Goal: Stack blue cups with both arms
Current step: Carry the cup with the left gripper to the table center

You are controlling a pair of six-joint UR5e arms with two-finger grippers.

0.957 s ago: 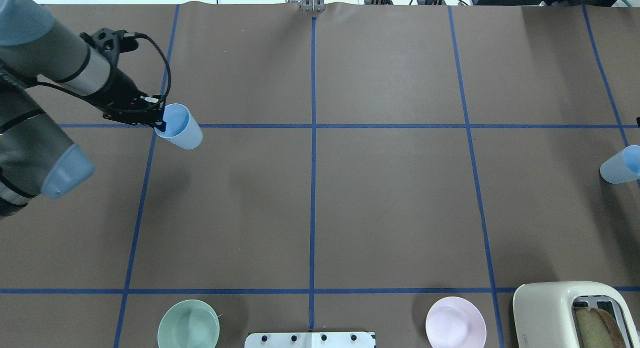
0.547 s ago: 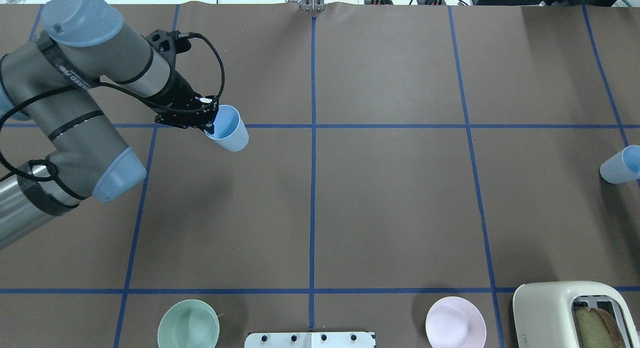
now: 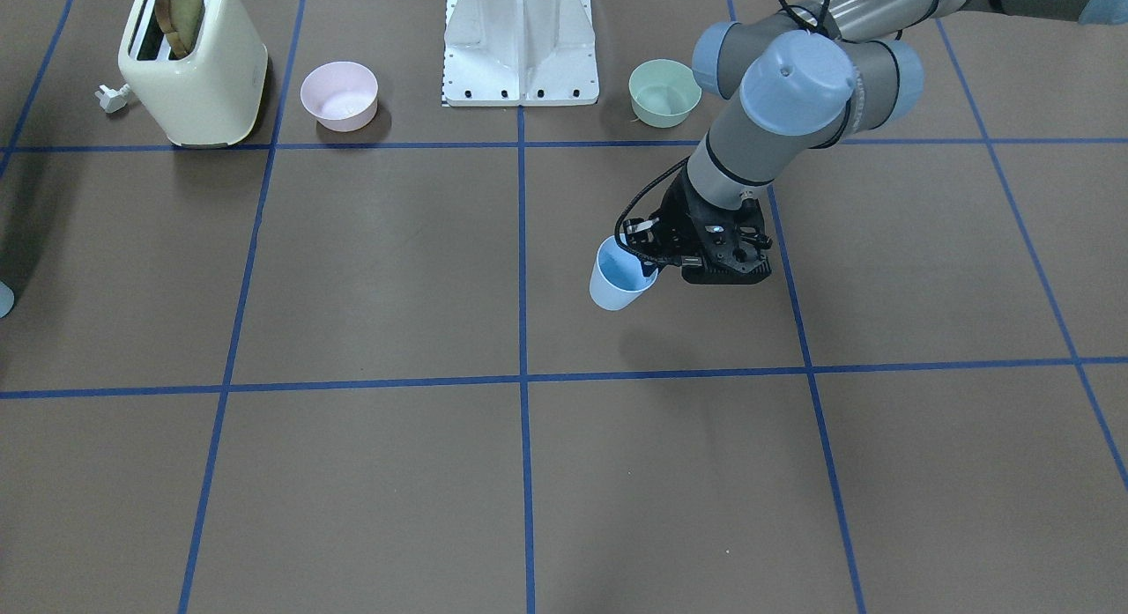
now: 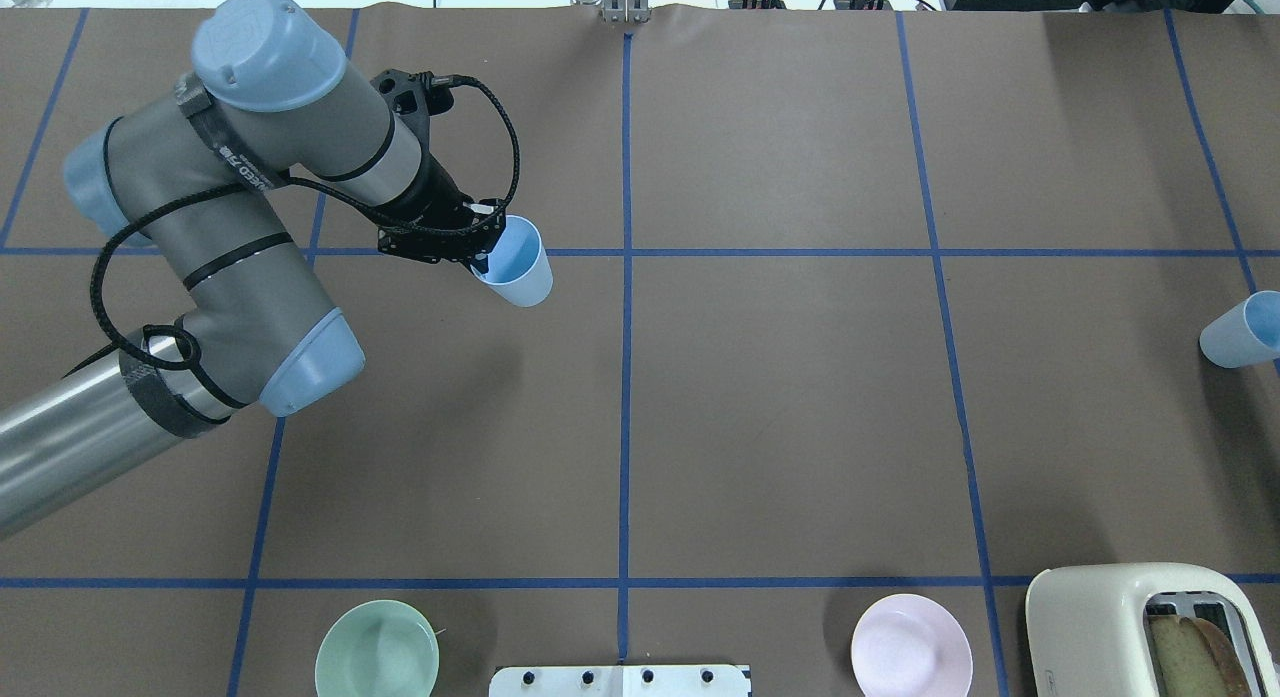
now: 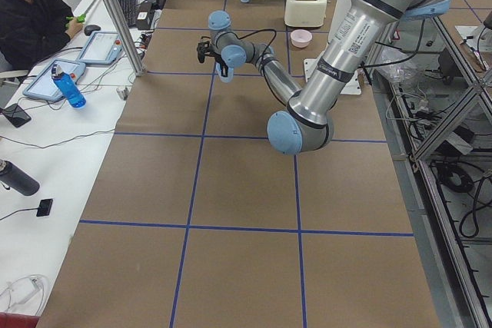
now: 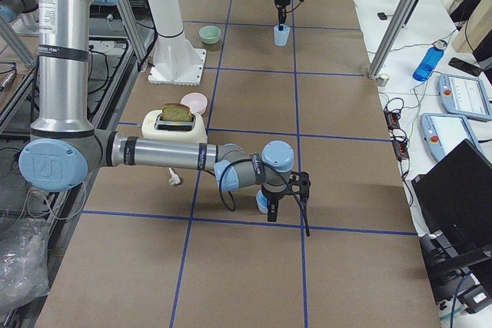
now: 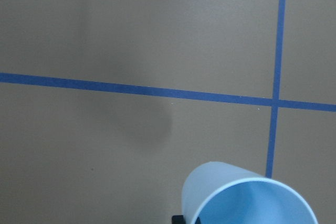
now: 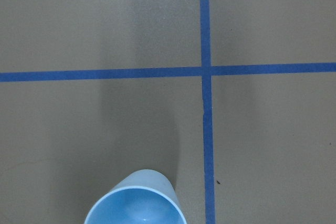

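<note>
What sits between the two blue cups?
Nothing: the overhead view shows only bare table and tape lines between the held cup and the other cup.

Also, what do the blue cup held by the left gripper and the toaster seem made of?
The held blue cup looks like matte plastic: even colour, thin rim, no glare. The toaster has a cream shell, smooth plastic or painted metal; its look leaves that open.
</note>
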